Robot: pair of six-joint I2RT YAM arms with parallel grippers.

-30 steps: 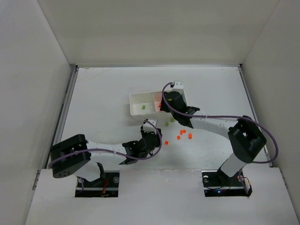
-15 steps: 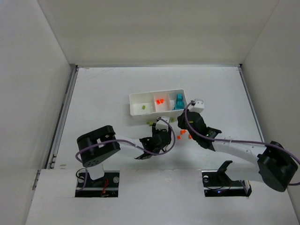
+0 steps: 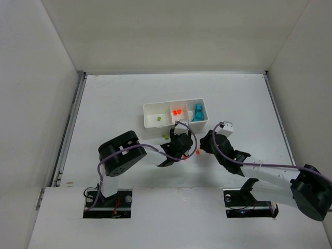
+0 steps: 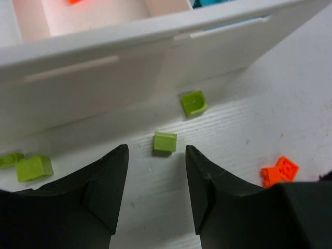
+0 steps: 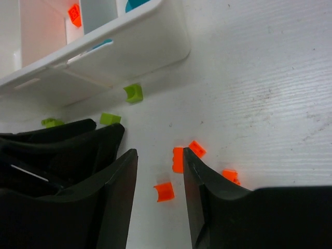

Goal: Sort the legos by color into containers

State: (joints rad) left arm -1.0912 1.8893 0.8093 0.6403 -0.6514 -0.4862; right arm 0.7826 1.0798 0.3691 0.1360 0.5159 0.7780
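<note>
Along the near wall of the white tray (image 3: 147, 115), both arms sit low over the table (image 3: 104, 104)

1. On the left gripper (image 4: 155, 155) the jaws stand parted with nothing clamped. One lime brick (image 4: 165, 141) lies on the table between the fingertips, touching neither. A second lime brick (image 4: 194, 103) lies nearer the tray wall. A lime pair (image 4: 28, 167) at the left is partly cut off by the frame edge.
2. On the right gripper (image 5: 159, 155) the jaws stand parted with nothing clamped. One orange brick (image 5: 164, 191) lies between the fingers. Two further orange bricks (image 5: 178, 159) lie just beside the fingertip, and a fourth orange piece (image 5: 231, 176) is half hidden behind that finger.
3. Tray contents, left to right: a lime piece (image 3: 158, 119), two orange pieces (image 3: 177, 112), teal pieces (image 3: 197, 113).
4. From above, the wrist housings hide both sets of fingertips
</note>
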